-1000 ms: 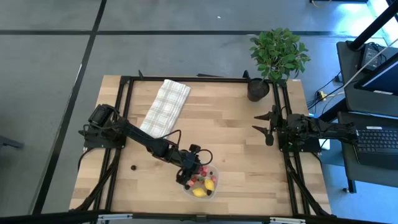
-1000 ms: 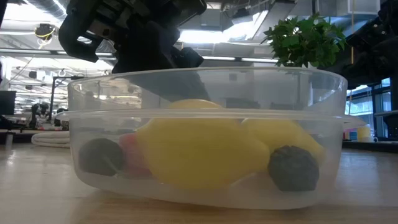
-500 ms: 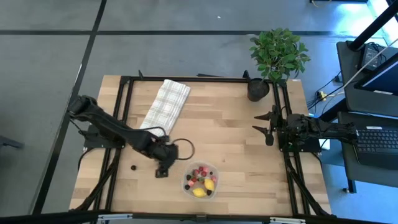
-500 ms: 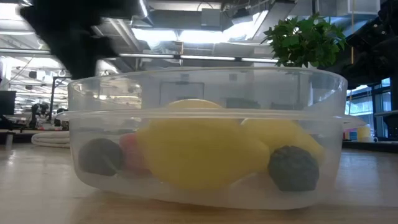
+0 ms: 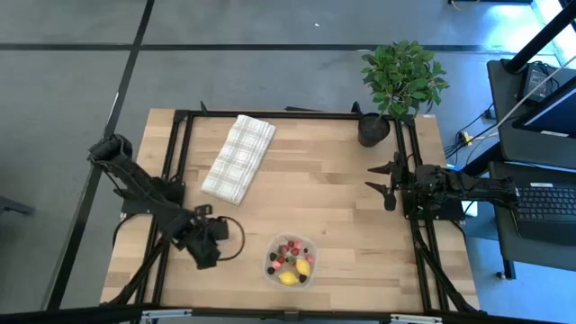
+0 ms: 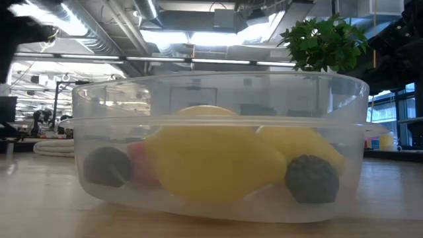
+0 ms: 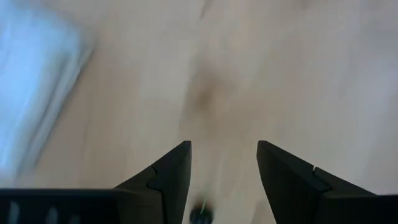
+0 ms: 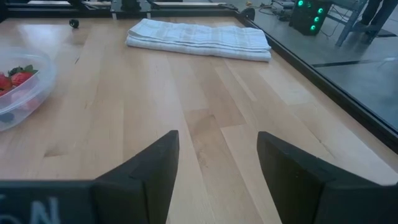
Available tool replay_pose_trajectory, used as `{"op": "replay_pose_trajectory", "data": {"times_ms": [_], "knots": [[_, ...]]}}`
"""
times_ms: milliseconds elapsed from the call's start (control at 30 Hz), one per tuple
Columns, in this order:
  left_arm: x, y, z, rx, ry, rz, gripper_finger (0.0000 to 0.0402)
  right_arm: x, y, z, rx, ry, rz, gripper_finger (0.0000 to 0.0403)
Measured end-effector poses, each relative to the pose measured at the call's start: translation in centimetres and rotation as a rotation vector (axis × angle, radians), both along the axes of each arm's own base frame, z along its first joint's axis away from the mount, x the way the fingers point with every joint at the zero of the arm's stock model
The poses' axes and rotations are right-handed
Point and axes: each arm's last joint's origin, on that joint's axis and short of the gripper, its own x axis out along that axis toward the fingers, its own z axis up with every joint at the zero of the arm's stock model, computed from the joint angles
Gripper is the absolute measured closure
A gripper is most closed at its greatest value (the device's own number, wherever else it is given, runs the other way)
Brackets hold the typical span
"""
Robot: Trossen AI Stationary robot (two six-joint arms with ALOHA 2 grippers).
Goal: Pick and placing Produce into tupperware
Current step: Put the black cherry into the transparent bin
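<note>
Bare table [image 5: 342,225] between tupperware [image 5: 291,261] and right tool [image 5: 385,187].

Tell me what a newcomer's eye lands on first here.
The clear tupperware near the table's front edge, filled with red, dark and yellow produce, draws the eye first. Next, the left tool hangs open just left of it. The checked cloth and the green potted plant mark the far side.

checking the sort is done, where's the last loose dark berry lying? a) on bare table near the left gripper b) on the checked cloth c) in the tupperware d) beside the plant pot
a, one dark berry lies on bare wood just ahead of the open left gripper, outside the tupperware.
</note>
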Motion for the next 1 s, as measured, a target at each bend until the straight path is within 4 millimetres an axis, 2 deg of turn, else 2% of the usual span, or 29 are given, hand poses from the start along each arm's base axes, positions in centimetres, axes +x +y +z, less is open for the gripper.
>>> {"op": "replay_pose_trajectory", "data": {"times_ms": [100,267,633,800,1000], "knots": [[-1.7,-0.3,-0.8,0.025,0.065,0.119,0.0227,0.0,0.0,0.0,0.0,0.0,0.0,0.0184],[-3.8,-1.7,-1.6,0.03,0.076,0.075,0.0227,0.0,0.0,0.0,0.0,0.0,0.0,0.0184],[-6.7,-2.7,-3.1,0.026,0.091,0.197,0.0227,0.0,0.0,0.0,-0.002,0.0,0.001,0.0184],[-7.5,-2.3,-3.5,-0.015,0.04,0.233,0.0227,0.0,0.0,0.0,-0.005,0.001,0.002,0.0184],[-8.5,-0.6,-4.1,-0.091,-0.043,0.23,0.0227,0.0,0.0,0.1,-0.029,-0.002,0.01,0.0184]]}}
